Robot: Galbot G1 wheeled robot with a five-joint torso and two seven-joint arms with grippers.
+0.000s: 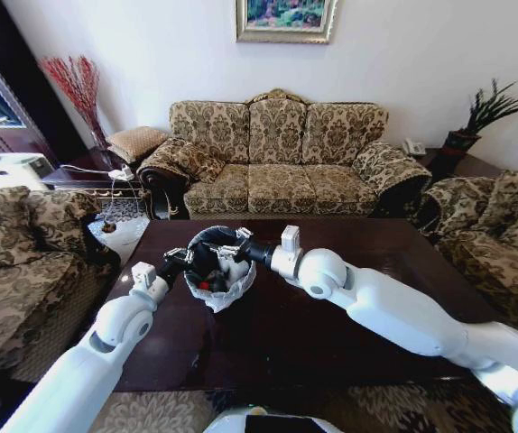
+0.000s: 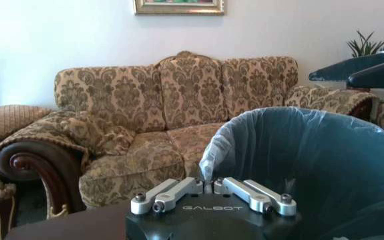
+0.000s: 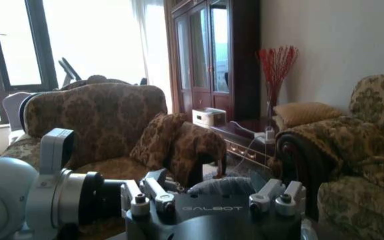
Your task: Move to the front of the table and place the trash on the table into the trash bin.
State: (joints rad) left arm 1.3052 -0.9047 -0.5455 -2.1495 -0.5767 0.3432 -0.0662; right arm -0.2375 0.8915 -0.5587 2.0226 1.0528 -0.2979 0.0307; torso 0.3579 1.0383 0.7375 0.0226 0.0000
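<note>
Currently the left gripper (image 1: 185, 259) is at the near-left rim of the trash bin (image 1: 232, 290), its fingers (image 2: 209, 186) drawn together on the bag-lined edge, as the left wrist view shows. The right gripper (image 1: 232, 245) reaches over the bin's mouth from the far side; its jaws are open. Bin sits on the table (image 1: 331, 334), left of centre, with red-and-white trash (image 1: 212, 285) visible inside; sofa (image 1: 277, 158) behind.

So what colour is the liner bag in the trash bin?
Translucent whitish, folded over the dark trash bin; it shows best in the left wrist view.
</note>
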